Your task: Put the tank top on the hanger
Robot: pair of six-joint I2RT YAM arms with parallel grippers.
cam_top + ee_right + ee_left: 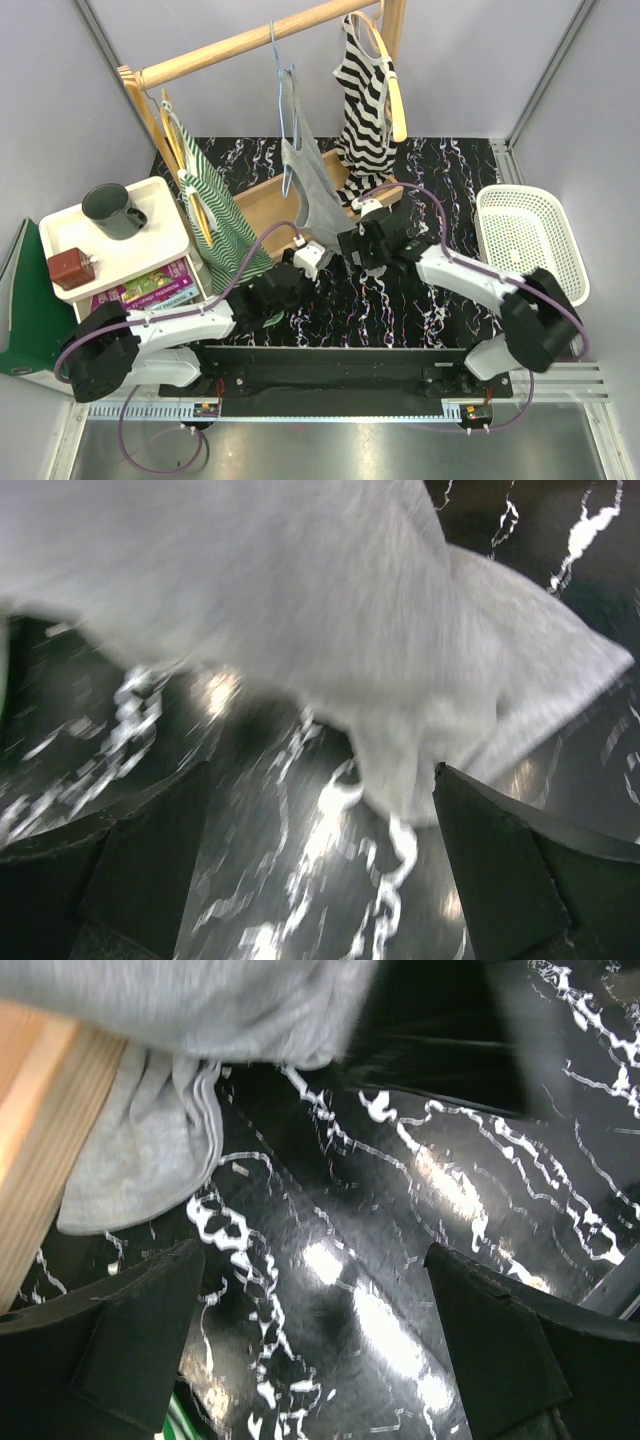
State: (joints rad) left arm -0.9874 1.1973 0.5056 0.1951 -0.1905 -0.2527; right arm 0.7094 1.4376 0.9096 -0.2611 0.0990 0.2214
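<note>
The plain grey knit tank top (305,175) hangs bunched and narrow from the thin light-blue wire hanger (273,50) on the wooden rail (240,42), its hem near the black marbled surface (400,300); it looks lopsided, so a snag or tug could drag it off; the left gripper (312,1255) is wide open and empty, with fabric just beyond; the right gripper (322,770) gapes likewise, holding nothing.

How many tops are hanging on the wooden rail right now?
3: the green-and-white striped top at the left, the grey tank top in the middle on the blue hanger, and the black-and-white striped top at the right.
</note>
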